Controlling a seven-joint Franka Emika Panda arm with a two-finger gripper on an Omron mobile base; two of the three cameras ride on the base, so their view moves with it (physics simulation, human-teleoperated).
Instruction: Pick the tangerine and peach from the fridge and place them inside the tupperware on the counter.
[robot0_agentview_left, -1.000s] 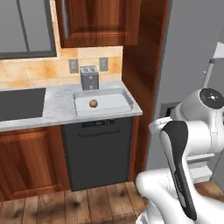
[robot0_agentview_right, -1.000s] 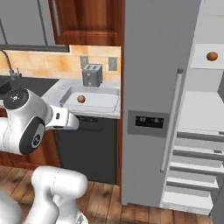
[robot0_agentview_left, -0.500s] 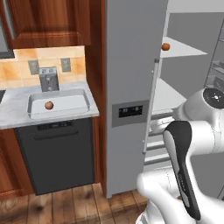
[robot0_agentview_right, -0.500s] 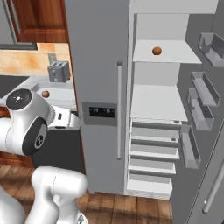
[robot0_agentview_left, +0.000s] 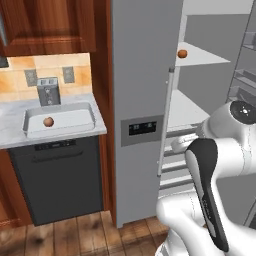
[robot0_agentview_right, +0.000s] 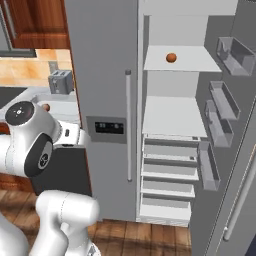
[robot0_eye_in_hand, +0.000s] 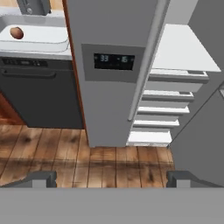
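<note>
Hand (robot0_eye_in_hand: 112, 178) open wide, empty, well short of the fridge (robot0_agentview_left: 145, 100); one fruit boxed, one on the shelf.
Finger tips (robot0_eye_in_hand: 39, 178) spread to both sides of hand view, nothing between, nothing touched; pointing down at wood floor (robot0_eye_in_hand: 65, 153) in front of closed fridge door, bar handle (robot0_eye_in_hand: 146, 65) just beside the open compartment. Peach (robot0_agentview_left: 48, 121) already sitting in tupperware (robot0_agentview_left: 80, 120) on the table (robot0_agentview_left: 12, 132), toaster (robot0_agentview_left: 48, 91) behind it. Tangerine (robot0_agentview_right: 171, 57) alone on upper fridge shelf (robot0_agentview_right: 195, 60), high and deep relative to hand. Risks, as judgement: long upward reach could clip shelf front edge or door bins (robot0_agentview_right: 230, 52); round fruit likely to roll back if nudged by one finger before closing; off-centre pinch could squirt it off the shelf; swing back to table could catch closed door or handle.
</note>
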